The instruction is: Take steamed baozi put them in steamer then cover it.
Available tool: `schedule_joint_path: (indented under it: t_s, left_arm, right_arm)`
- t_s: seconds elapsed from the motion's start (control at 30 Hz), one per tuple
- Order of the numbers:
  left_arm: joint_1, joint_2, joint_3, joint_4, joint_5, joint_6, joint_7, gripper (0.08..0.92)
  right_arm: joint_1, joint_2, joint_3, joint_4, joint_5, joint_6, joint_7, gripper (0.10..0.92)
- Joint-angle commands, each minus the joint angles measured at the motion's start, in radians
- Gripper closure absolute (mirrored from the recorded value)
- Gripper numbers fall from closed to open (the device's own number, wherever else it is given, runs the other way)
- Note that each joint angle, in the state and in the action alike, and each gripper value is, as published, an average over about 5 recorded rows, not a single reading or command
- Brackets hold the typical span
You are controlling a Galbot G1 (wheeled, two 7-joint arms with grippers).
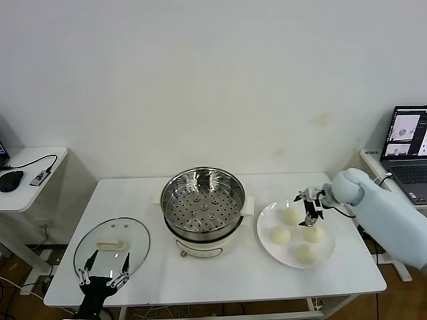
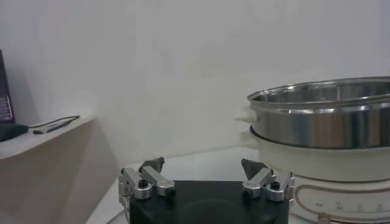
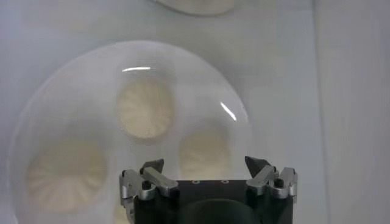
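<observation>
R arm hovering over the plate, lining up on a baozi.
Right end effector (image 1: 310, 212) is hanging spread, empty, above four baozi (image 1: 281, 235) on plate (image 1: 267, 217); steamer (image 1: 203, 200) sitting uncovered at bench centre, cover (image 1: 111, 247) lying by left end effector (image 1: 105, 275), spread, idle. Centre over one bun, squeeze gently.

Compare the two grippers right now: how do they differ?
The right gripper hangs over the white plate of baozi, pointing down; the left gripper sits by the glass cover near the table's front edge, pointing toward the back wall. Both are open and empty.
</observation>
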Motion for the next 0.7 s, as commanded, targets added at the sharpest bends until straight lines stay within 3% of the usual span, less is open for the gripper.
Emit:
schedule_joint_path:
  t_s: [0.03,0.47,0.7]
  left_arm:
    - [0.001,0.001,-0.008,0.001,0.005,0.000,-0.001,0.177]
    - [-0.015,0.017,-0.021,0.023,0.004,-0.011,0.001,0.177]
    - [-0.020,0.016,-0.021,0.026,0.004,-0.014,0.000,0.177]
  right_arm:
    - [0.070,0.096,-0.088,-0.162,-0.021,-0.006,-0.029,0.203]
    - [0.065,0.167,-0.063,-0.259,-0.052,-0.019,-0.011,0.208]
    - [0.057,0.189,-0.057,-0.276,-0.062,-0.023,-0.011,0.295]
